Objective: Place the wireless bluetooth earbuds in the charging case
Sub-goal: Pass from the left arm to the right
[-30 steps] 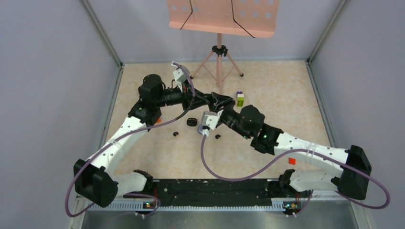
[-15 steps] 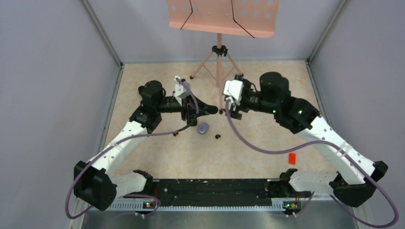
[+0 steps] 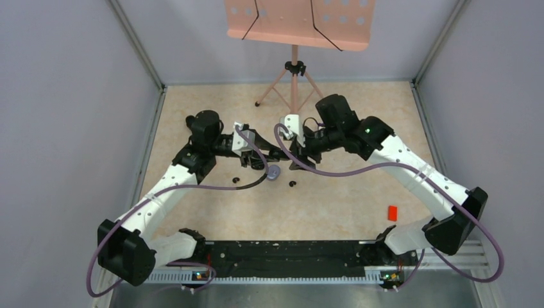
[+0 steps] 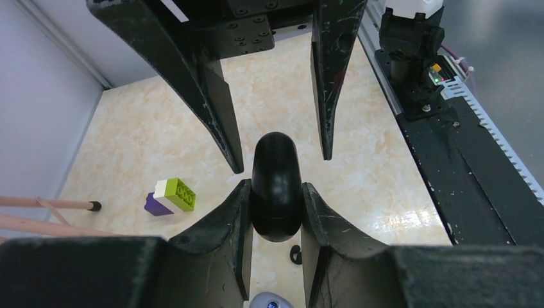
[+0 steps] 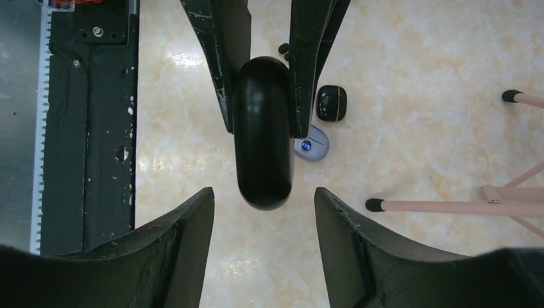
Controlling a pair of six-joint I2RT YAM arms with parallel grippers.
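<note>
My left gripper (image 3: 282,156) is shut on a closed black oval charging case (image 4: 276,186) and holds it above the floor. My right gripper (image 5: 263,192) is open and faces it tip to tip, with the case's free end (image 5: 262,135) just between its fingertips and not touching them. Two tiny black earbuds (image 3: 236,180) (image 3: 292,184) lie on the floor below; one also shows in the left wrist view (image 4: 295,253). A pale purple case (image 3: 274,172) with a blue light lies under the grippers. No pale purple earbuds are in view.
A second black case (image 5: 331,102) lies on the floor beside the purple one (image 5: 311,146). A green-and-purple block (image 4: 170,196) lies further back. The pink music stand (image 3: 295,64) and its feet (image 5: 374,205) are behind. A small red piece (image 3: 392,213) lies front right.
My right arm began up in the air at the left gripper, swung back, then came in to face the left gripper. The left gripper has turned and stays on the black case.
</note>
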